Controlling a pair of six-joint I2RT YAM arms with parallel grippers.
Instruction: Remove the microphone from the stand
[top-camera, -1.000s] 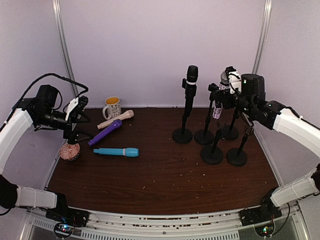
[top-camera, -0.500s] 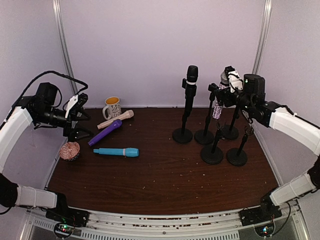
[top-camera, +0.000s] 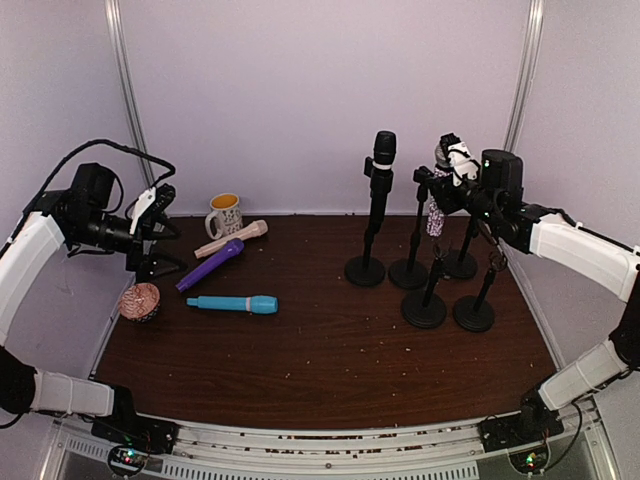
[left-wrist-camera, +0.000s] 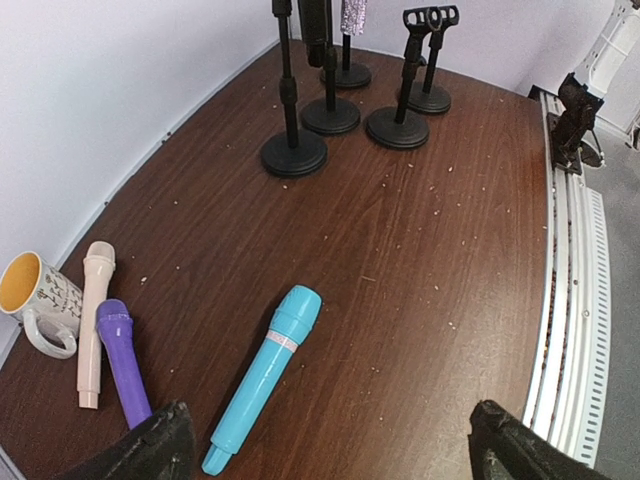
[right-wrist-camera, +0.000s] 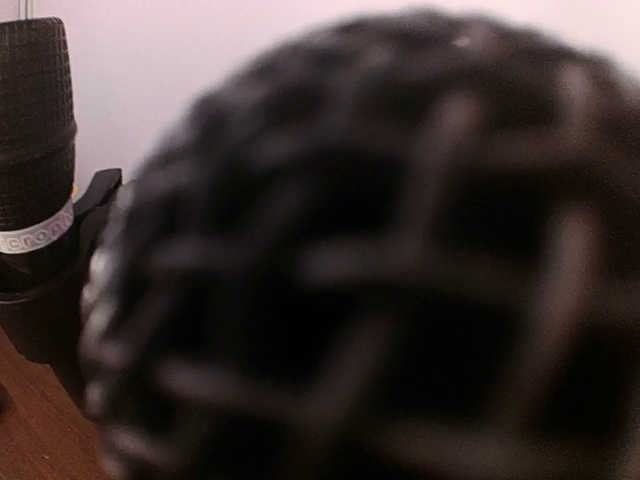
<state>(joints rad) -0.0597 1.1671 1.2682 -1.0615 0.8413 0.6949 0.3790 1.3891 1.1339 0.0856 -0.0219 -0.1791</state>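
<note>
A glittery silver microphone (top-camera: 436, 214) with a dark mesh head hangs in the clip of a black stand (top-camera: 408, 272) at the back right. My right gripper (top-camera: 450, 158) is at its head, fingers on either side. That mesh head (right-wrist-camera: 380, 250) fills the right wrist view as a blur and hides the jaws. A black microphone (top-camera: 384, 150) stands upright in its own stand (top-camera: 366, 270) just to the left. My left gripper (top-camera: 160, 235) hangs open above the table's left side with nothing in it; its wrist view looks down on a blue microphone (left-wrist-camera: 262, 375).
Three empty stands (top-camera: 425, 300) (top-camera: 474, 305) (top-camera: 460, 262) crowd below the right arm. On the left lie the blue microphone (top-camera: 232, 303), a purple one (top-camera: 211, 264) and a beige one (top-camera: 231, 238), beside a mug (top-camera: 224, 214) and a pink cupcake-like object (top-camera: 139, 301).
My right gripper has edged left onto the glittery microphone's head. My left gripper has barely moved.
</note>
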